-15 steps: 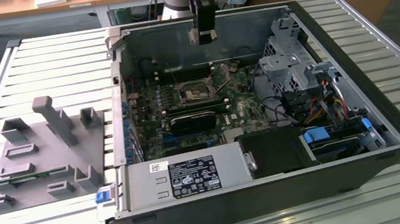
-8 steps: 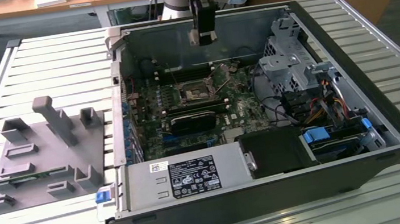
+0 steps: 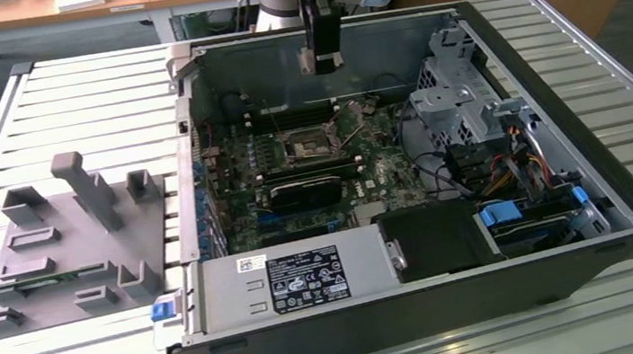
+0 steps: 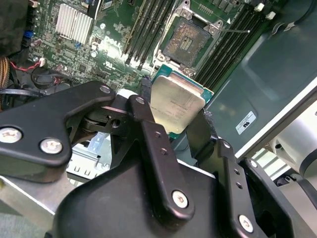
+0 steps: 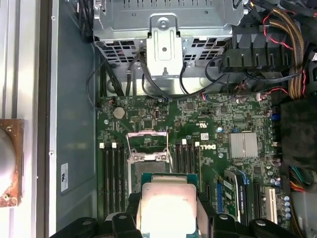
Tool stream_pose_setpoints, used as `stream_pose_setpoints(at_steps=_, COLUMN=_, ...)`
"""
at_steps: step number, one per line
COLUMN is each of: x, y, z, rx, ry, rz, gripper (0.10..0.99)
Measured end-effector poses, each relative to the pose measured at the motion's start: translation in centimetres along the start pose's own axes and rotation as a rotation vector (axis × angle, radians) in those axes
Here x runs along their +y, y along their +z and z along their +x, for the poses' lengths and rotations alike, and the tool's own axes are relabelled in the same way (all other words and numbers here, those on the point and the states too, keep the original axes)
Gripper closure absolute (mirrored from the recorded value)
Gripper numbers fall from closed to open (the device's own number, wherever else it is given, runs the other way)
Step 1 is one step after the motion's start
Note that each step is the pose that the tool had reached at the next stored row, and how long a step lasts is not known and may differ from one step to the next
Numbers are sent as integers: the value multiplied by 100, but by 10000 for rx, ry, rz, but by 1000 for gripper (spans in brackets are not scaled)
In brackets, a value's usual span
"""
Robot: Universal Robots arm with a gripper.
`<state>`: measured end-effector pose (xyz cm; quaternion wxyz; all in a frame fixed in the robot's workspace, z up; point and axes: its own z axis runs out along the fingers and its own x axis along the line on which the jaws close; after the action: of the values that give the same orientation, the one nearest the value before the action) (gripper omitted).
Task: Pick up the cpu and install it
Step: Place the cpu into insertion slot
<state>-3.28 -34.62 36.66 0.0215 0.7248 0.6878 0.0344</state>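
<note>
Nearest me in the exterior view sits the power supply [image 3: 293, 279], at the near edge of the open computer case [image 3: 431, 317]. The grey fixture tray [image 3: 60, 254] lies on the slatted table [image 3: 590, 44] to the exterior view's left. Farther in lies the motherboard [image 3: 388, 173] with its open socket [image 3: 310, 146]. Over the case's far end hangs my gripper [image 3: 326, 63]. In the second wrist view its fingers [image 4: 148, 124] are clamped on the cpu [image 4: 176, 104], held in the air apart from the socket.
</note>
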Motion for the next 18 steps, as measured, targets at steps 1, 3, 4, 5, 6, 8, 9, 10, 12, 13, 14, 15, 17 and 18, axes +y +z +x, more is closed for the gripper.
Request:
stream_pose_setpoints(at_steps=1, x=0, y=5, z=0, rx=0, ry=0, rz=0, gripper=553)
stream_pose_setpoints(at_steps=3, x=-1, y=14, z=0, rx=-1, ry=0, rz=0, gripper=553)
stream_pose_setpoints(at_steps=4, x=-2, y=19, z=0, rx=0, ry=0, rz=0, gripper=553)
stream_pose_setpoints(at_steps=5, x=-2, y=24, z=-1, rx=0, ry=0, rz=0, gripper=553)
stream_pose_setpoints(at_steps=6, x=-2, y=29, z=-1, rx=0, ry=0, rz=0, gripper=553)
stream_pose_setpoints(at_steps=8, x=-3, y=39, z=-1, rx=0, ry=0, rz=0, gripper=553)
stream_pose_setpoints(at_steps=9, x=-3, y=43, z=-1, rx=0, ry=1, rz=0, gripper=553)
stream_pose_setpoints(at_steps=10, x=-4, y=47, z=-1, rx=0, ry=0, rz=0, gripper=553)
stream_pose_setpoints(at_steps=12, x=-4, y=56, z=-1, rx=0, ry=0, rz=0, gripper=553)
stream_pose_setpoints(at_steps=13, x=-5, y=60, z=-1, rx=0, ry=0, rz=0, gripper=553)
stream_pose_setpoints(at_steps=14, x=-5, y=65, z=-1, rx=0, ry=0, rz=0, gripper=553)
stream_pose_setpoints(at_steps=15, x=-5, y=69, z=-1, rx=0, ry=0, rz=0, gripper=553)
stream_pose_setpoints(at_steps=17, x=-6, y=78, z=-2, rx=0, ry=0, rz=0, gripper=553)
stream_pose_setpoints(at_steps=18, x=-7, y=83, z=-2, rx=0, ry=0, rz=0, gripper=553)
